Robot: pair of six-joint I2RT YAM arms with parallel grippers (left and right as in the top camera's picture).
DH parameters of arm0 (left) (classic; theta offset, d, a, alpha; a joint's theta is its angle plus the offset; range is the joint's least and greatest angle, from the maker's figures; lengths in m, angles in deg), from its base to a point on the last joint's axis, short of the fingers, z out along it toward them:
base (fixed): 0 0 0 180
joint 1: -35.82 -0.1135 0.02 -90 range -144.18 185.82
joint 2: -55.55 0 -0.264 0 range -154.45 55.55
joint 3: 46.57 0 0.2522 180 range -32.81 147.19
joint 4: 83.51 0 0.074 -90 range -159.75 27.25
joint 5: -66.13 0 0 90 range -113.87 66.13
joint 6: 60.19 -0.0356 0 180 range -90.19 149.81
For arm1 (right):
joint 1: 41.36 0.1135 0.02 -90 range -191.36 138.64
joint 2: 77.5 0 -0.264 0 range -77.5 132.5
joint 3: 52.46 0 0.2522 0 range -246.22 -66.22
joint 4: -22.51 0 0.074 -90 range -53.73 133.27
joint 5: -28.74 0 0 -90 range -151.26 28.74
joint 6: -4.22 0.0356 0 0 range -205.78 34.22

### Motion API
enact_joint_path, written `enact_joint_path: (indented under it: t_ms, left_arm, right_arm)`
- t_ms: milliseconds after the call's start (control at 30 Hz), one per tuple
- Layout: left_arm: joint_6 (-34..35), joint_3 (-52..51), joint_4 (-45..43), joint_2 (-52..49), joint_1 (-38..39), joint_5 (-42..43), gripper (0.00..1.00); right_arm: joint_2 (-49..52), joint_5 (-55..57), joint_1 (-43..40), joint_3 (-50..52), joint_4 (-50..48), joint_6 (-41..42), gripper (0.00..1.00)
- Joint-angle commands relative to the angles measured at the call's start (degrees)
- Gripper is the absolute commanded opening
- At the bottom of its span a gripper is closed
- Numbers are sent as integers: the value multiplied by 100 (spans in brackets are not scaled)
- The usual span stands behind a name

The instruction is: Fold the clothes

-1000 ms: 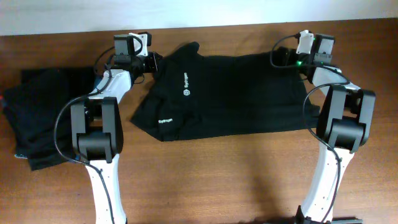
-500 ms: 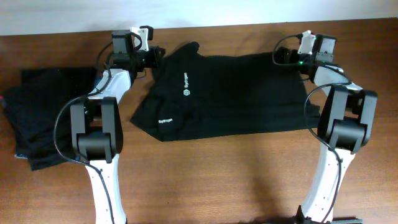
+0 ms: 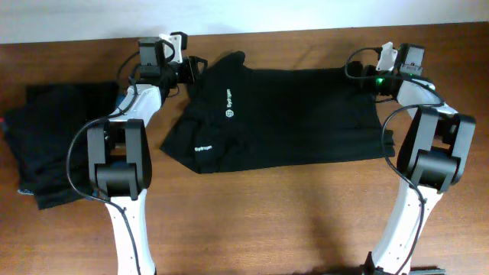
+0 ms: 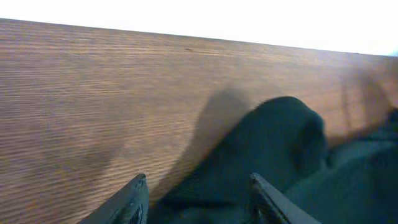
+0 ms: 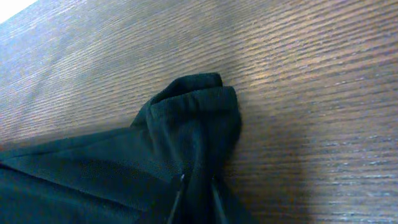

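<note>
From overhead, a soft black fabric shirt with small white printed logos lies spread across the middle of the brown wood-grain table. It is mostly flat, with its left part bunched into folds and one dark lobe poking toward the far edge. Well apart to the left sits a dark stack of folded black cloth with a thin teal-blue edge at its near corner; its layers cannot be told apart. The left gripper is at the shirt's far left corner and the right gripper at its far right corner, but from this height the fingers are too small and dark to read against the cloth. In the left wrist view only the tips of the two dark fingers show, cut off by the bottom edge. They stand wide apart, and a rounded hump of the shirt lies between and beyond them, casting a soft shadow on the grain; whether either tip touches cloth cannot be told. In the right wrist view the two thin fingertips are drawn close together, with a fold of the shirt between them but not yet pinched. Its hemmed corner, edged with a stitched band, stands up in a peak just beyond them on the bare wood.
</note>
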Motion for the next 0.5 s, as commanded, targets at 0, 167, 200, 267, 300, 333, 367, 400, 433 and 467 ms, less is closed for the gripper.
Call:
enact_joint_path:
  t_ms: [0,167,200,267,300,333,367,400,433,467]
  left_arm:
    - [-26,136,-24,-90,31,-376,52]
    - [-24,138,-195,-289,46,-297,52]
    - [-20,138,-214,-350,66,-258,52]
    - [-22,138,-254,-426,83,-155,52]
    - [-22,138,-278,-470,94,-111,52]
    - [-22,138,-282,-481,109,-92,52]
    - [-22,138,-286,-501,129,-94,52]
    - [-24,138,-297,-520,151,-92,52]
    - [-26,138,-308,-551,186,-96,52]
    - [-26,138,-326,-579,205,-94,53]
  right_arm:
    - [-219,-50,28,4,66,28,18]
    - [-219,-50,44,4,98,28,17]
    - [-219,-50,44,4,109,28,18]
    - [-219,-48,44,4,122,26,18]
    - [-219,-48,44,4,122,26,18]
    - [-216,-48,44,4,120,28,18]
    - [-216,-48,44,4,116,28,18]
    - [-219,-48,44,4,111,28,18]
    - [-219,-48,50,4,111,28,18]
    - [-219,-48,57,4,114,28,18]
